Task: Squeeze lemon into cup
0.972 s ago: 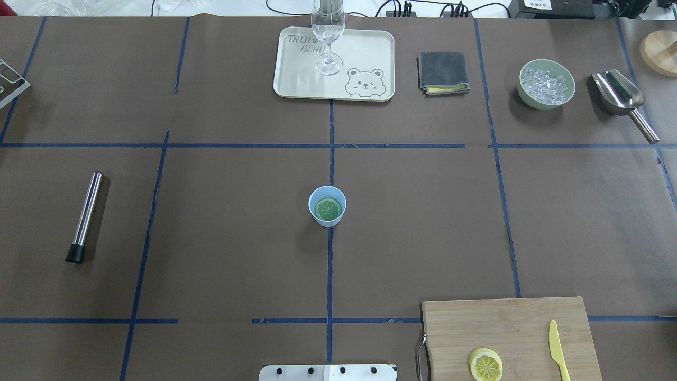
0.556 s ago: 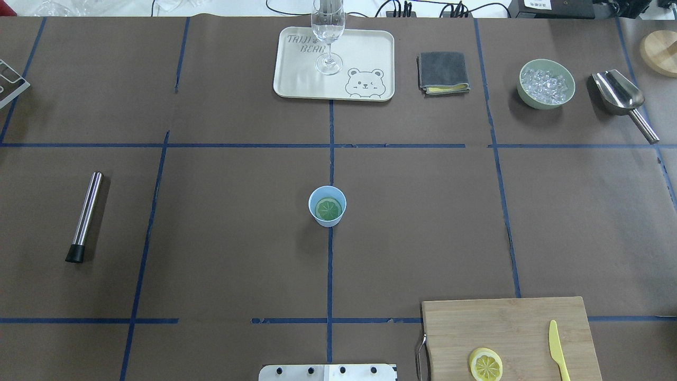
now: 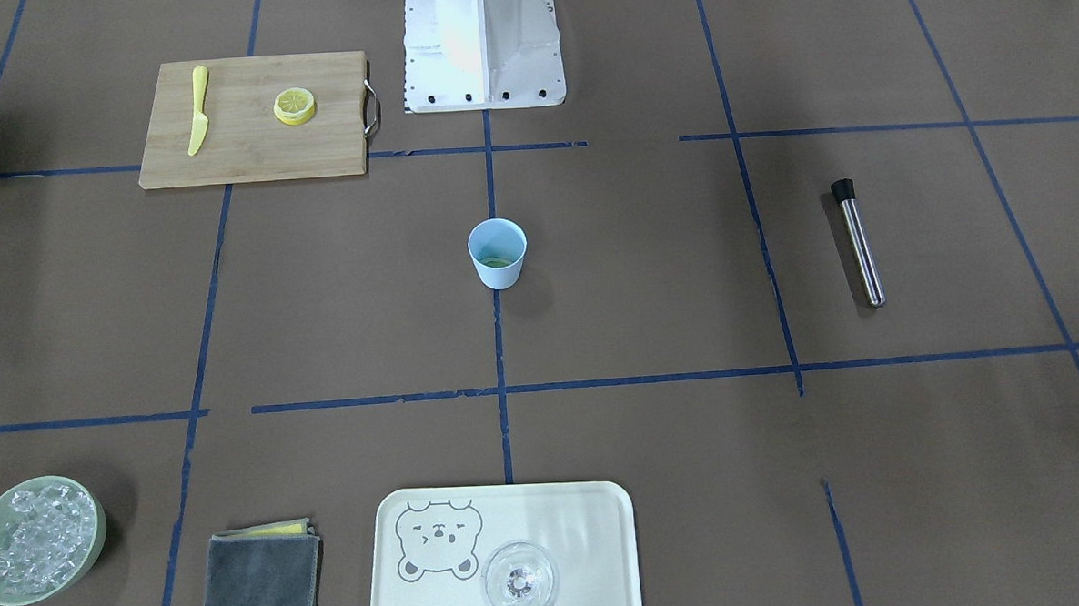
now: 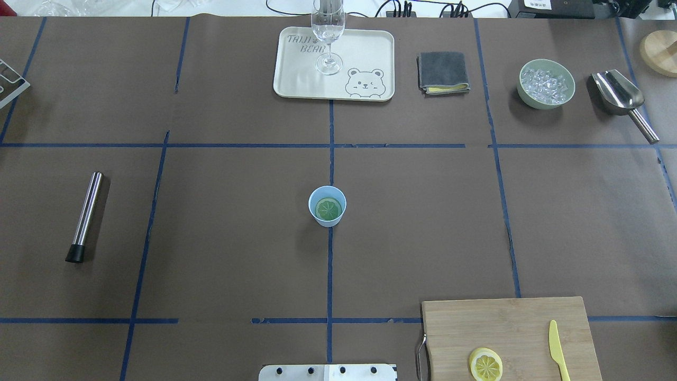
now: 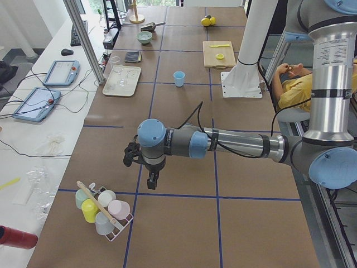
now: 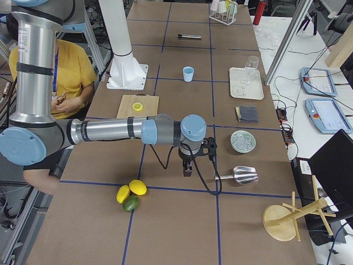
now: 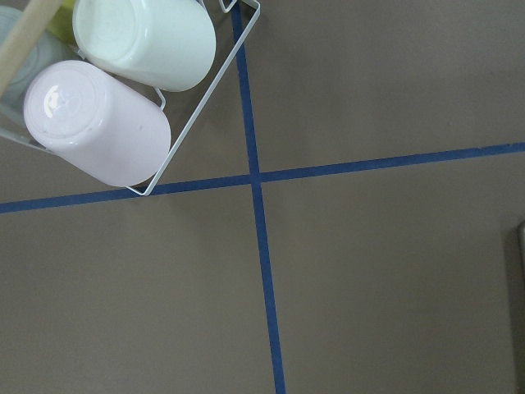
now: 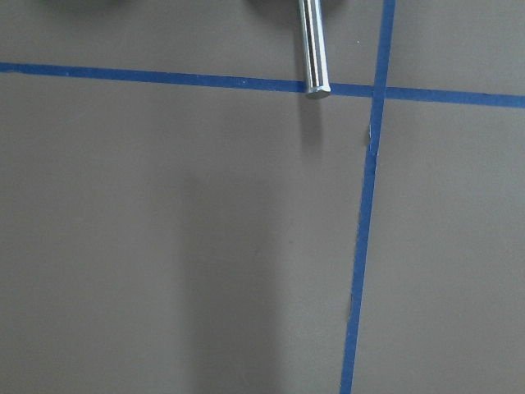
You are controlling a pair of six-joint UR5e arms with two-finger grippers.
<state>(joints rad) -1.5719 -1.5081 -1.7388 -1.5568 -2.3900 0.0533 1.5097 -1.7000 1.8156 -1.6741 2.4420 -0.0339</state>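
Observation:
The lemon (image 4: 485, 365) is a round yellow slice lying cut face up on the wooden cutting board (image 4: 508, 317) at the near right; it also shows in the front view (image 3: 295, 105). The light-blue cup (image 4: 327, 206) stands upright at the table's middle, with a green citrus slice in its bottom, and shows in the front view (image 3: 498, 253). Neither gripper shows in the overhead or front views. The left gripper (image 5: 152, 181) hangs over the table's far left end, the right gripper (image 6: 187, 170) over the far right end; I cannot tell whether they are open or shut.
A yellow knife (image 4: 556, 349) lies on the board. A tray (image 4: 296, 79) with a clear glass (image 4: 328, 37), a grey cloth (image 4: 443, 72), a bowl of ice (image 4: 546, 83) and a metal scoop (image 4: 621, 98) line the far side. A steel muddler (image 4: 85, 216) lies left. A cup rack (image 7: 123, 98) is by the left gripper.

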